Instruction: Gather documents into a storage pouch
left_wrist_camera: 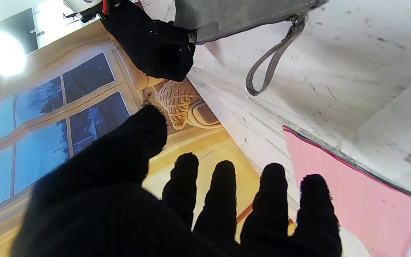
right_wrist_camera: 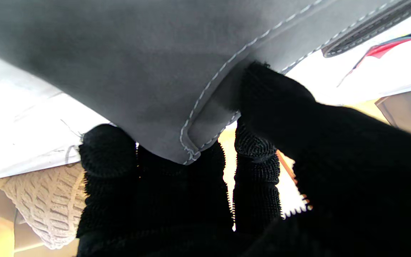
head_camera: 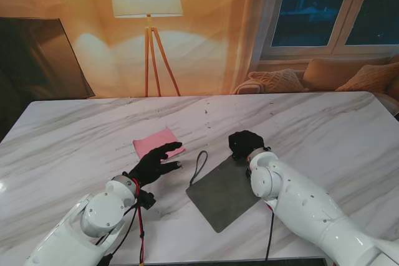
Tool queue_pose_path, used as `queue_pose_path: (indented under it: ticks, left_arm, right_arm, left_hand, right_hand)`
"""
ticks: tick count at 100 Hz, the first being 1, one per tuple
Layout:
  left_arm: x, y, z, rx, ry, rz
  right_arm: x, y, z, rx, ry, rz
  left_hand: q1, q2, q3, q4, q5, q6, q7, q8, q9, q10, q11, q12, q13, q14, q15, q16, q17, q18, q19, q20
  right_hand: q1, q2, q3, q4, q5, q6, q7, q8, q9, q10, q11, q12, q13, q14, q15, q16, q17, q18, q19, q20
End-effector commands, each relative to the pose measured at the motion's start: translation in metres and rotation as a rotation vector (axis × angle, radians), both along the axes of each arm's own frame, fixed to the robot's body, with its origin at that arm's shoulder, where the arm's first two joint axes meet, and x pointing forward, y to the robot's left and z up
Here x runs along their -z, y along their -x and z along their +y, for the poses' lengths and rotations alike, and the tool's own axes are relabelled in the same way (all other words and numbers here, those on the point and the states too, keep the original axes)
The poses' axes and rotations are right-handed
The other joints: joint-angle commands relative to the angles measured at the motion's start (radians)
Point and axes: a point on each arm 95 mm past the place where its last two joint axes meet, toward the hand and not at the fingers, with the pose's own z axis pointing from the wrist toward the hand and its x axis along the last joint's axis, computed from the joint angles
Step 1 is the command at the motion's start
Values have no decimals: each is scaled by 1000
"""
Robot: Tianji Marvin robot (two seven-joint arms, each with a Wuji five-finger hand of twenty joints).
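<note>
The right hand point(head_camera: 245, 144) pinches the grey pouch's point(head_camera: 225, 192) far corner at its 1 o'clock, while the left hand point(head_camera: 156, 162), fingers spread and empty, hovers still beside the pink document point(head_camera: 158, 142) at the pouch's 10 o'clock; a glancing touch could skid it away

A lit floor lamp point(head_camera: 147, 4) (tripod legs) stands beyond the marble table point(head_camera: 324, 135), near cushions point(head_camera: 349, 74).

I count on the white marble table point(head_camera: 324, 123): one flat pink rectangular document point(head_camera: 158, 142); one flat grey suede storage pouch point(head_camera: 223, 194), fitted with one grey wrist loop point(head_camera: 199, 166); two black-gloved robot hands, one left point(head_camera: 155, 162), one right point(head_camera: 245, 144).
</note>
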Motion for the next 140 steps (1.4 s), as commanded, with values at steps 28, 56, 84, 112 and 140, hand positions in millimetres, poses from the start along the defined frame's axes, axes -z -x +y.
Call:
queue_pose_path:
  ticks: [28,56,84,112,140]
  left_arm:
    - [3,-4,-10,23,23,39]
    - [4,-16,-23,60,34,61]
    - [13,-28,-44,121,60,127]
    - [24,-32,-63,165,69,171]
    - [29,-34,-72,199,62,200]
  right_arm:
    - [-12,18,2,-4,-58,-10]
    - [-25,34,3,-17,-102,-65]
    - [-34,48,1,-19,-138,-98]
    - [-39,62,0,-29,-171,-126]
    - [-46,81,2,-46,-205,-181]
  left_hand:
    - [2,16,-18,-18,12,-32,-1,8,35,-7,8,16,-4,-6,8,8,0,-15,-1,22]
    - [5,9,-3,-18,10,-21,2,8,11,7,10,16,-16,-35,-5,-3,2,-40,-11,10]
    - [6,3,18,-20,-5,-9,4,5,-35,13,12,9,-66,-71,-44,-37,8,-58,-14,-9]
    - [4,1,22,-21,-25,-11,1,1,-58,-11,14,1,-76,-63,-32,-28,9,-41,38,61]
    - [2,-17,49,-25,3,16,17,2,-24,18,44,34,-88,-21,141,178,-91,-82,580,85]
  right_hand:
    - [60,-12,109,-1,31,-10,17,-3,26,5,60,31,105,-18,84,3,33,11,59,-8]
    - [60,-5,106,-2,29,-5,18,-3,18,8,66,36,99,-17,90,5,26,8,67,-1]
    - [64,-1,102,-1,25,0,18,-2,12,8,66,37,94,-17,92,6,19,7,67,2]
    - [66,3,97,1,24,1,18,-2,8,8,64,38,88,-18,97,8,13,4,67,5]
    - [64,5,96,0,22,2,18,-1,5,6,62,38,88,-18,99,8,13,3,69,7]
